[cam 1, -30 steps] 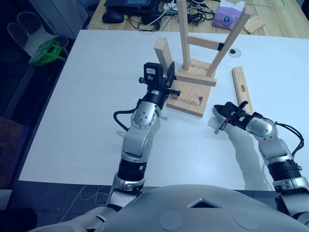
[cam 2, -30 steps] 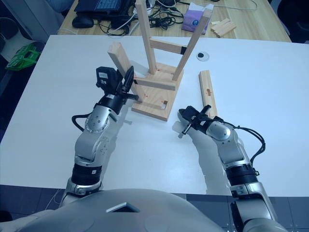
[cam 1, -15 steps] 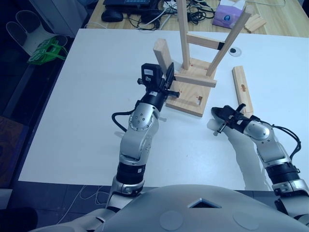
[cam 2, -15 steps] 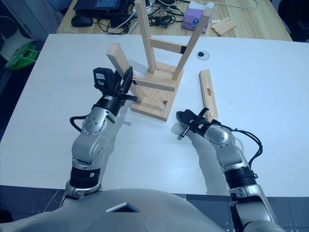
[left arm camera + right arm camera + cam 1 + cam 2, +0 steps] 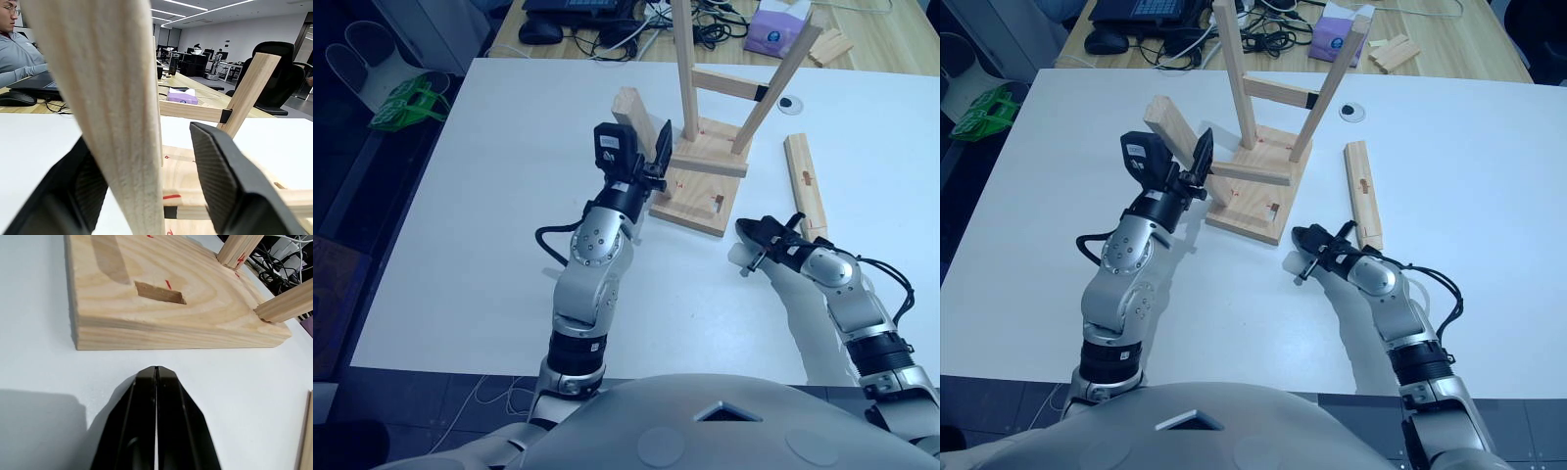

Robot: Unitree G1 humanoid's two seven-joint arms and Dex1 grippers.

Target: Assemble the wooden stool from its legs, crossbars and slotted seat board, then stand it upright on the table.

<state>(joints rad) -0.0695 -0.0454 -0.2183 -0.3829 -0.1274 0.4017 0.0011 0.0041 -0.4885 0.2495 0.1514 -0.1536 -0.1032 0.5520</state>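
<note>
The slotted seat board (image 5: 697,201) lies flat on the white table, with two legs (image 5: 683,69) standing up from it and a crossbar (image 5: 726,86) between them. A second crossbar (image 5: 707,164) rests across the board. My left gripper (image 5: 649,164) is opening around a third wooden leg (image 5: 631,113), tilted at the board's left edge; in the left wrist view that leg (image 5: 112,122) is between the black fingers (image 5: 220,181). My right gripper (image 5: 749,233) is shut and empty, low on the table by the board's near right corner, facing an open slot (image 5: 159,292).
A loose leg (image 5: 803,181) lies on the table right of the board. A small black disc (image 5: 789,103) sits near the far edge. Behind the table is a desk with a tissue box (image 5: 773,29), cables and wood scraps (image 5: 830,47). The table's near left is free.
My left gripper has swung the tilted leg a little leftward and away from the board. My right gripper has slid slightly left, closer to the board's corner.
</note>
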